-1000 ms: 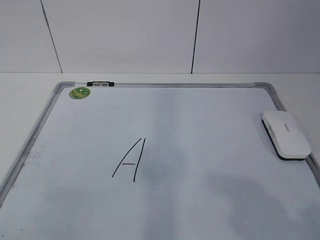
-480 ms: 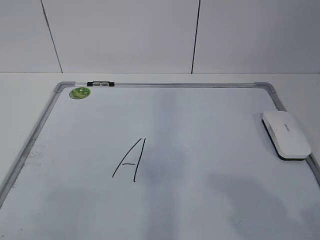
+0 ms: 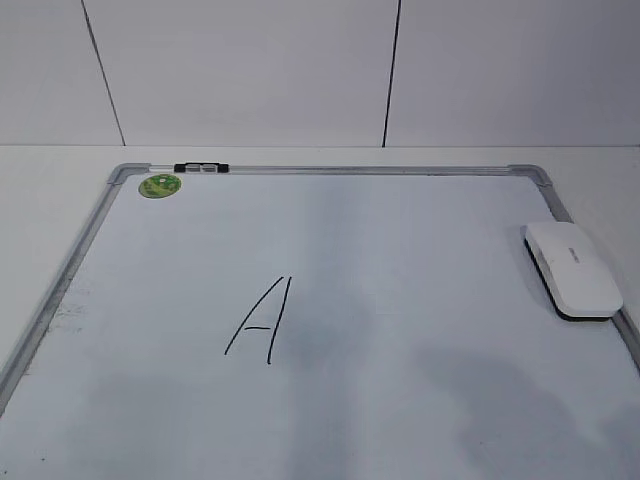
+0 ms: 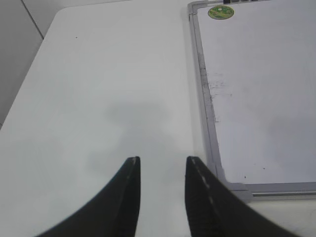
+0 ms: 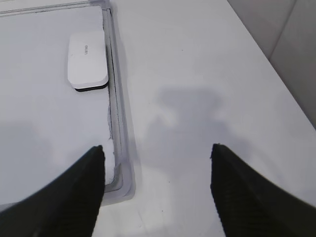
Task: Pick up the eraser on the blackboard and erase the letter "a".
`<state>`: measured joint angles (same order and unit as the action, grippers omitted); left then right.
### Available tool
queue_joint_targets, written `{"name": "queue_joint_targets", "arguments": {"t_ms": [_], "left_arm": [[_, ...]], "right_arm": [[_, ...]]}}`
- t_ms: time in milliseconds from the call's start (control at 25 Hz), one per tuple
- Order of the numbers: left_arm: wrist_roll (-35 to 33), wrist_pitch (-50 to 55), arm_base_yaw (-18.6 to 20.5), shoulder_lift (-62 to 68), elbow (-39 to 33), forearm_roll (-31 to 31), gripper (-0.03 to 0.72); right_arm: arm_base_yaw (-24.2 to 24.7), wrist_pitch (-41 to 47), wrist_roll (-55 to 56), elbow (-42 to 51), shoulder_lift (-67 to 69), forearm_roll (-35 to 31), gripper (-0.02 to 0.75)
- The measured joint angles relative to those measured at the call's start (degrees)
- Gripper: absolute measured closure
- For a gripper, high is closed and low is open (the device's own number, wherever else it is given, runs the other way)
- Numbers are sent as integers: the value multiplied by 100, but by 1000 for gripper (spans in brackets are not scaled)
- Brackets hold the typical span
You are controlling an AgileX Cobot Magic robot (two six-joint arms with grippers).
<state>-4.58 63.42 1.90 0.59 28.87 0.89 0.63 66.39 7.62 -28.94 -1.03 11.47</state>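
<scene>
Lying flat on a white desk (image 3: 40,165), the board (image 3: 400,240) fills most of the exterior view, its grey frame running along the far edge and both sides. The eraser (image 3: 572,270) sits at about 3 o'clock on the board, its long side tight against the right frame, black felt down. A hand-drawn capital letter (image 3: 262,320) stands near the middle, toward 7 o'clock, well apart from the eraser, with bare board between them. A green sticker (image 3: 159,185) marks the 11 o'clock corner, beside a black clip (image 3: 200,168) on the top frame.

In the left wrist view the left end effector (image 4: 162,165) hangs over bare desk just outside the board's left frame, fingers partly spread, nothing between them. Faint smudges show along that edge. In the right wrist view the right end effector (image 5: 157,153) is spread wide and empty, straddling the board's near right corner, the eraser at its 11 o'clock. Behind the desk rises a pale panelled wall (image 3: 250,70) with dark seams.
</scene>
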Motion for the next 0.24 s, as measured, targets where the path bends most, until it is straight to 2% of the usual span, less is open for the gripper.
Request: {"name": "queue_joint_targets", "arguments": {"t_ms": [240], "left_arm": [[0, 0, 0, 0, 0, 0, 453]], "right_arm": [[0, 0, 0, 0, 0, 0, 197]]}}
